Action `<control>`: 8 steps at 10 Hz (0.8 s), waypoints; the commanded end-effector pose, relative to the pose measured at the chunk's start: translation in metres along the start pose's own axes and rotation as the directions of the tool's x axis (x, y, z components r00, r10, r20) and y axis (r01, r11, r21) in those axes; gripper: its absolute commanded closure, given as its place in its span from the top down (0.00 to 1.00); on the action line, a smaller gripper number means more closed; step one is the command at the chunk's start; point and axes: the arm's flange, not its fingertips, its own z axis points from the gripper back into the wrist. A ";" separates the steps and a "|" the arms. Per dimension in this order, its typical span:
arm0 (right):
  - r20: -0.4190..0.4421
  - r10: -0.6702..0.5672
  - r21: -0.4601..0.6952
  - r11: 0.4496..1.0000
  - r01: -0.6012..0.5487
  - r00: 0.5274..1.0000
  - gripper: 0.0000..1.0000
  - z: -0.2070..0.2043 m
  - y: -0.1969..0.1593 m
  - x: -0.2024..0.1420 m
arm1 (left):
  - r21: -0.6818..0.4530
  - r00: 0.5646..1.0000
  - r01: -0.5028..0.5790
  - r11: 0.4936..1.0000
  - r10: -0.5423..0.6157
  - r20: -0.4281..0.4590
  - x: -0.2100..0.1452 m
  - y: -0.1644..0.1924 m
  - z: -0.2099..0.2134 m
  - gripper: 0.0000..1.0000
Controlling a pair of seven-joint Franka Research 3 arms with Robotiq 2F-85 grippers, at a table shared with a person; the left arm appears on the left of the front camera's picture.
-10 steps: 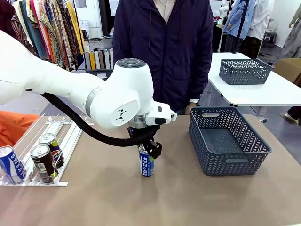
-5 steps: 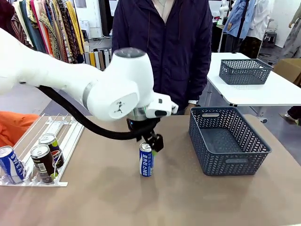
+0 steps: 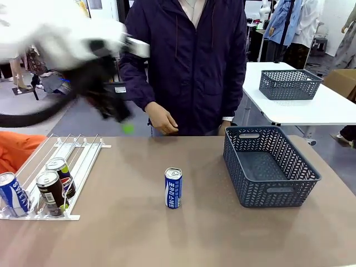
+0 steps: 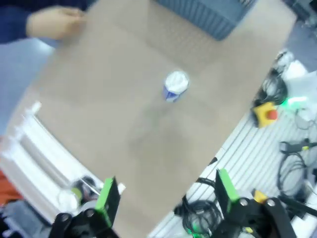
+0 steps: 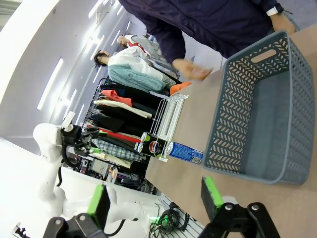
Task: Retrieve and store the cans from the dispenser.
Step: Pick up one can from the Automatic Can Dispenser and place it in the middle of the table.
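The left claw point(image 4: 166, 193) is spread wide and empty, its green pads well apart in its wrist view. A second ago it was pinching the blue-and-white can point(image 3: 173, 188). It has since let go, and its arm has swung up and off to the left, a blur high above the counter point(image 3: 139, 233) in the front view. The can stands upright in the same spot as before, mid-counter, touched by nothing. It sits between the dispenser point(image 3: 83, 161) and the dark grey mesh basket point(image 3: 278, 194), nearer the basket but clear of it.

Three more cans point(image 3: 50, 192) wait at the near end of the dispenser's rails. The right claw point(image 5: 153, 198) is also spread with nothing between its pads, looking toward the basket and the can. The person's hand point(image 3: 161, 119) hangs at the far edge of the counter.

So this can is retrieved but not yet stored. It looks set down for a handover, probably for the person to put into the basket.
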 end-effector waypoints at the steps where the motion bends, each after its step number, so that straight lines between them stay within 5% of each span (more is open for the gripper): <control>1: 0.021 0.005 0.021 1.000 -0.005 1.000 1.00 -0.002 0.004 0.005 | -0.103 0.975 -0.198 0.975 0.206 0.081 -0.064 0.089 0.039 1.00; 2: 0.021 0.005 0.021 1.000 -0.005 1.000 1.00 -0.002 0.004 0.005 | -0.132 0.920 -0.354 0.926 0.370 0.130 -0.096 0.127 0.056 1.00; 4: 0.021 0.005 0.021 1.000 -0.005 1.000 1.00 -0.002 0.004 0.005 | -0.450 0.868 -0.288 0.845 0.429 0.251 -0.172 0.188 0.063 1.00; 6: 0.021 0.005 0.021 1.000 -0.005 1.000 1.00 -0.002 0.004 0.005 | -0.629 0.656 -0.375 0.681 0.675 0.339 -0.249 0.231 0.044 1.00; 8: 0.021 0.005 0.021 1.000 -0.005 1.000 1.00 -0.002 0.004 0.005 | -0.685 0.536 -0.435 0.585 0.779 0.325 -0.284 0.242 0.026 1.00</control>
